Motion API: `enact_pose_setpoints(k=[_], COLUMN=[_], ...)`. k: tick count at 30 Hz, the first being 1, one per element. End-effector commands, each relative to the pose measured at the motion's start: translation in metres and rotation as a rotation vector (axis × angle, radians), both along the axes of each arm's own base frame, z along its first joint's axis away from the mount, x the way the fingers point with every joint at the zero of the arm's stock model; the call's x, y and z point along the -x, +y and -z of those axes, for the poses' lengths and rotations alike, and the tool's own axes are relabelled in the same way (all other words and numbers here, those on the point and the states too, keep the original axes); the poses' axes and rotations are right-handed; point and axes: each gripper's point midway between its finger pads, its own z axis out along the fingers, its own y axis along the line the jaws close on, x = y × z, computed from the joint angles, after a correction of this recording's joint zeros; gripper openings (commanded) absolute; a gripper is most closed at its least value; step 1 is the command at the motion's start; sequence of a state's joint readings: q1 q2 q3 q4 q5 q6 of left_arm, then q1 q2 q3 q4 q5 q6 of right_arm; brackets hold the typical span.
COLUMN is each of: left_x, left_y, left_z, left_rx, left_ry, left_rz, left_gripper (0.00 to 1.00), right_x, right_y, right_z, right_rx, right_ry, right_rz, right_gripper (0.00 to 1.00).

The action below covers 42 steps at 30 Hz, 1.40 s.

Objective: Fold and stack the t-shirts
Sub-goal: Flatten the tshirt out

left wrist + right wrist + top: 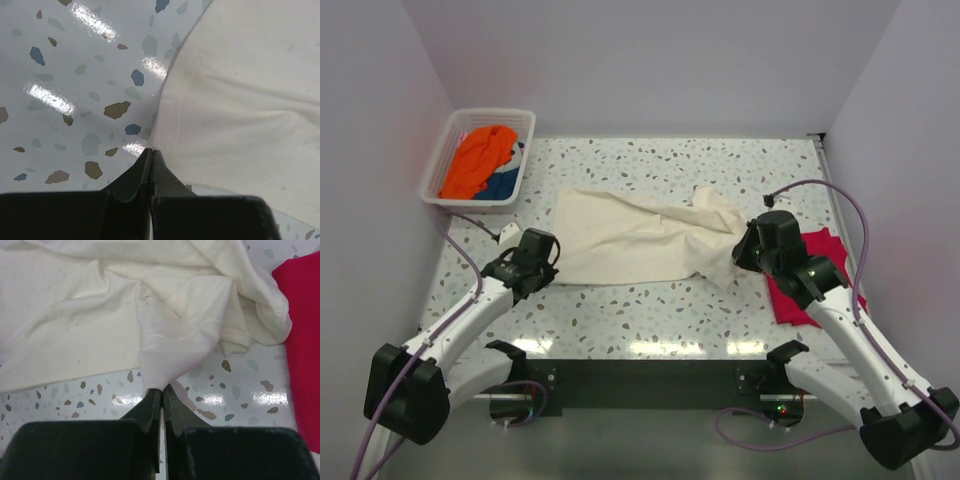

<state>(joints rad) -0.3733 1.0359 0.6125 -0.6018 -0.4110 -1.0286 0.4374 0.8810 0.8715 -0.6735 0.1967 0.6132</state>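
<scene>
A large cream-white t-shirt [640, 238] lies crumpled across the middle of the table. My left gripper [554, 268] is shut, its tips [151, 151] meeting right at the lower-left hem corner of the cream t-shirt [240, 100]. My right gripper [740, 256] is shut on a fold at the shirt's right end, and the cloth [175, 340] draws into a cone at its tips [163, 388]. A crimson-red t-shirt [812, 295] lies flat at the right, partly under my right arm, and its edge [302, 340] shows in the right wrist view. Orange [480, 158] and blue [500, 186] t-shirts lie in the basket.
A white slatted basket [435, 170] stands at the back left corner. Walls close in the table on the left, back and right. Bare speckled tabletop [650, 310] runs along the near side between the arms.
</scene>
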Motion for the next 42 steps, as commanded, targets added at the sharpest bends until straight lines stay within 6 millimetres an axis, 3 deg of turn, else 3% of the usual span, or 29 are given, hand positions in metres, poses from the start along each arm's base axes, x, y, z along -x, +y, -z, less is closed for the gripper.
enact_pose_setpoints(k=[1, 8, 15, 16, 17, 20, 22, 29, 36, 39, 42], left_x=[0.008, 0.01, 0.027, 0.027, 0.029, 0.031, 0.031, 0.034, 0.033, 0.027, 0.014], left_y=[0.002, -0.017, -0.024, -0.025, -0.025, -0.026, -0.028, -0.036, -0.03, -0.028, -0.028], left_z=[0.011, 0.023, 0.041, 0.042, 0.042, 0.04, 0.039, 0.046, 0.056, 0.058, 0.052], left_rx=[0.013, 0.089, 0.144, 0.146, 0.149, 0.158, 0.166, 0.177, 0.132, 0.111, 0.084], left_ry=[0.029, 0.054, 0.117, 0.121, 0.127, 0.126, 0.122, 0.141, 0.166, 0.159, 0.143], left_rz=[-0.022, 0.052, 0.06, 0.06, 0.058, 0.056, 0.06, 0.09, 0.068, 0.06, 0.067], left_gripper=[0.0, 0.0, 0.01, 0.19, 0.28, 0.5, 0.56, 0.56, 0.52, 0.42, 0.24], right_x=[-0.002, -0.001, 0.002, 0.002, 0.002, 0.003, 0.003, 0.002, 0.001, 0.001, 0.0], right_y=[0.006, 0.003, -0.001, -0.001, -0.001, 0.0, -0.001, 0.001, 0.0, 0.001, 0.0], right_z=[-0.006, -0.002, -0.002, -0.001, -0.001, -0.002, -0.002, 0.0, -0.001, 0.001, 0.0], right_rx=[-0.038, -0.012, 0.003, 0.004, 0.003, -0.002, -0.002, -0.003, 0.002, 0.002, 0.006], right_ry=[-0.03, -0.023, -0.026, -0.024, -0.021, -0.028, -0.029, -0.028, -0.03, -0.025, -0.025], right_rz=[-0.019, -0.024, -0.021, -0.023, -0.023, -0.025, -0.024, -0.031, -0.029, -0.03, -0.026], right_gripper=[0.0, 0.0, 0.0, 0.0, 0.0, 0.0, 0.0, 0.0, 0.0, 0.0, 0.0])
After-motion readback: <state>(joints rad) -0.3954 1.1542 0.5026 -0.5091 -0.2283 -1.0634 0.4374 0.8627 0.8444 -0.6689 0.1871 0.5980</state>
